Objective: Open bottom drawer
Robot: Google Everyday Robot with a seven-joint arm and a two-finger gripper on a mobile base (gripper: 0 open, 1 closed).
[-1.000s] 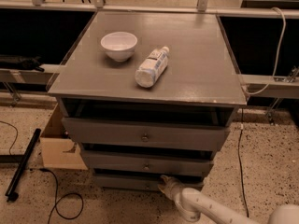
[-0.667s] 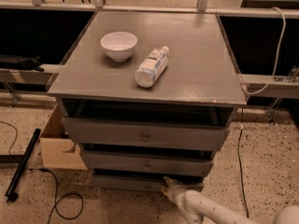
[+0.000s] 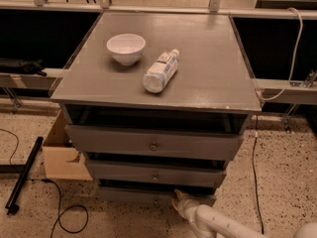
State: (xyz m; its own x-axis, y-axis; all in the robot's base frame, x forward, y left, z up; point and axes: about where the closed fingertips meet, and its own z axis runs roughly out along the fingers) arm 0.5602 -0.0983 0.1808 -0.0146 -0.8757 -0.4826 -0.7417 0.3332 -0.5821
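A grey wooden cabinet stands in the middle of the camera view with three drawers stacked under its top. The bottom drawer (image 3: 133, 196) has the narrowest front and sits lowest, slightly pulled out; its knob is just left of my gripper. My gripper (image 3: 178, 198) is right of the middle of that drawer front, on the end of my white arm (image 3: 218, 224), which comes in from the bottom right. The middle drawer (image 3: 198, 175) and the top drawer (image 3: 109, 139) above it each show a small round knob.
A white bowl (image 3: 126, 48) and a plastic bottle (image 3: 160, 71) lying on its side rest on the cabinet top (image 3: 213, 68). A cardboard box (image 3: 62, 155) stands at the cabinet's left. Black cables and a black bar (image 3: 22, 175) lie on the speckled floor.
My gripper and arm have shifted slightly right and toward the camera at the bottom drawer front. The drawer fronts look about the same.
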